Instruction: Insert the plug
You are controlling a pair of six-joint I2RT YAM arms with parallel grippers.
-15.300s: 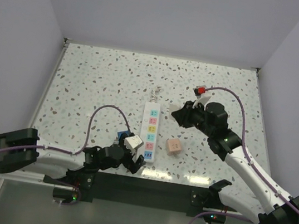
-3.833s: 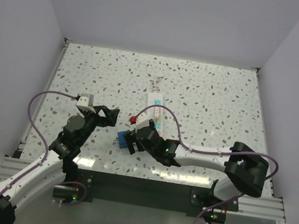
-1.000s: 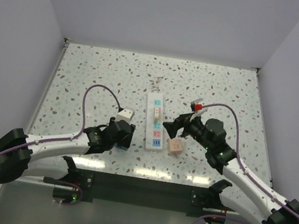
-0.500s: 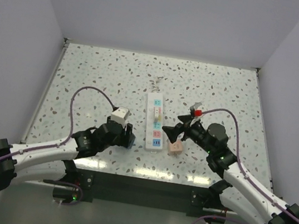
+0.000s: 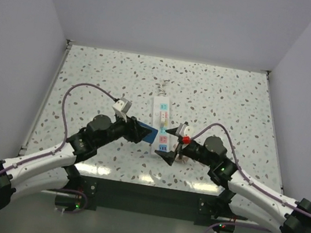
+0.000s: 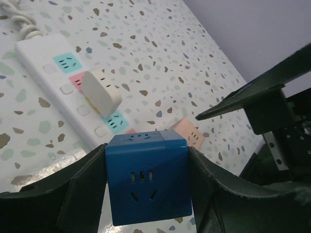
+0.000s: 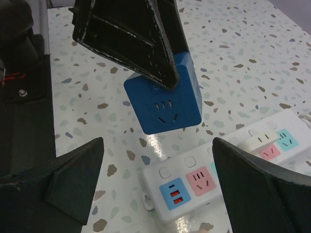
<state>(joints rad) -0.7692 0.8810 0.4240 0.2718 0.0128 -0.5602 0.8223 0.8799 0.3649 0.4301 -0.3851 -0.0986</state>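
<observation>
My left gripper [image 6: 148, 149] is shut on a blue cube plug [image 6: 148, 182], which hangs above the table close to the near end of the white power strip [image 5: 162, 117]. From above, the blue plug [image 5: 147, 134] sits just left of the strip. The right gripper [image 7: 157, 145] is open with nothing between its fingers. It faces the blue plug [image 7: 165, 102] from the other side, over the strip's near end [image 7: 214, 177]. A white plug [image 6: 100, 92] is seated in the strip [image 6: 46, 60]. The strip's near pink and blue sockets are free.
A pink cube [image 6: 188, 133] lies on the table right of the strip, under the right arm in the top view. The right gripper's finger [image 6: 243, 99] reaches in close to the blue plug. Purple cables [image 5: 83, 91] loop over the table on both sides.
My left gripper has lifted the blue plug and carried it right to the strip's near end. The right gripper has swung left and nearer, now over the strip facing the plug.
</observation>
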